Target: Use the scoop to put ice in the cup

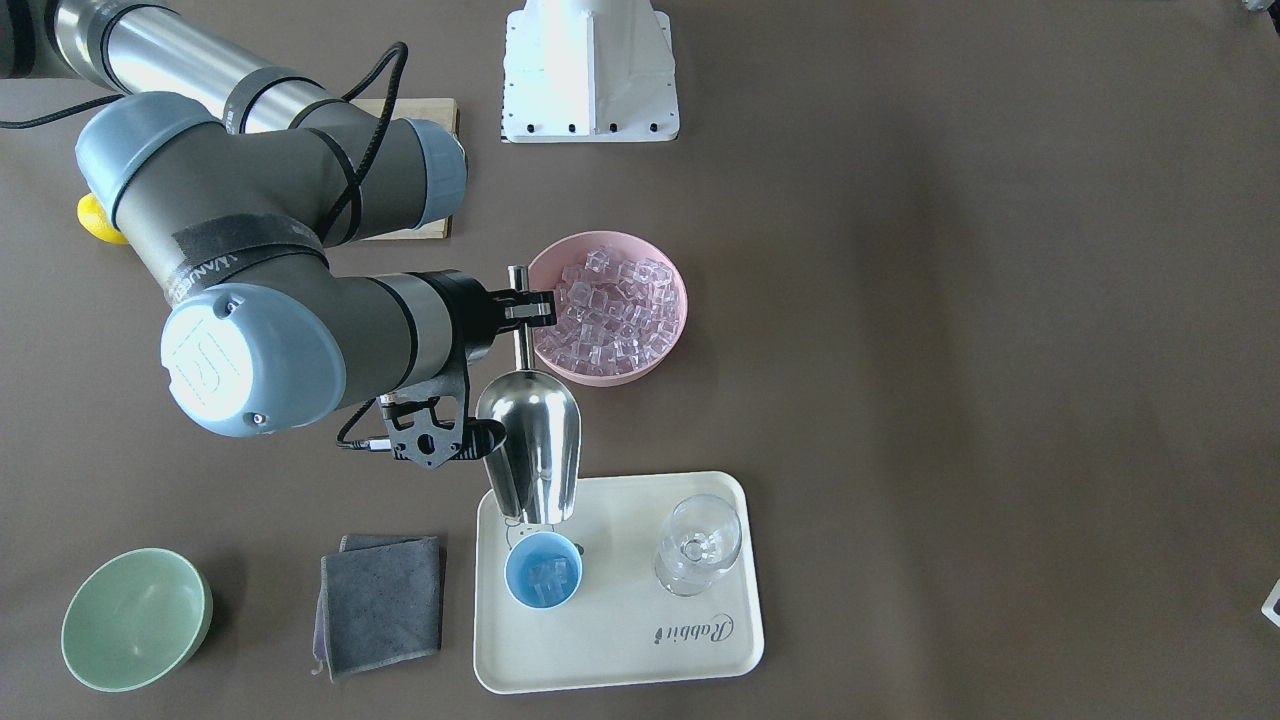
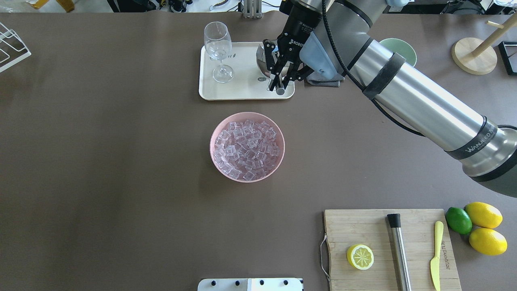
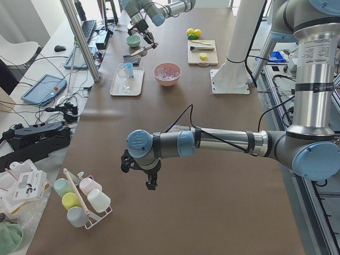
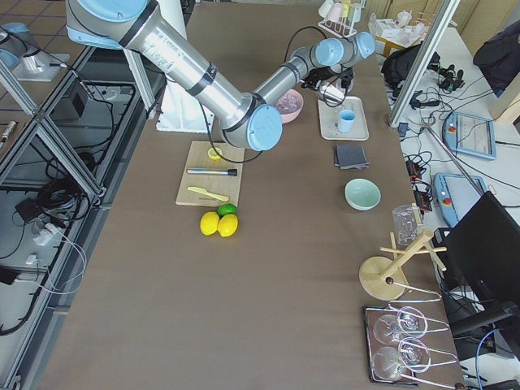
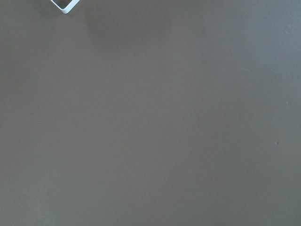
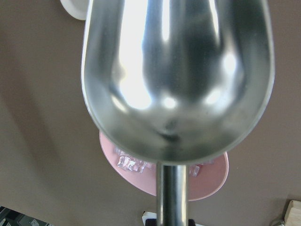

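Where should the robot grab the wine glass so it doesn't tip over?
Probably the thin stem, just below the rounded top, coming in level from the side. The wine glass stands upright on the tray, and its rounded top looks wide and slippery. The side away from the scoop and cup is free.

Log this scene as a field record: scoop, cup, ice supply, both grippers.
scoop: held over the cup, mouth tilted down, trough empty
cup: on the tray, a few ice cubes inside
ice supply: pink bowl, full of cubes
right gripper: shut on the scoop handle
left gripper: far from the tray, over bare table; open or shut cannot be told
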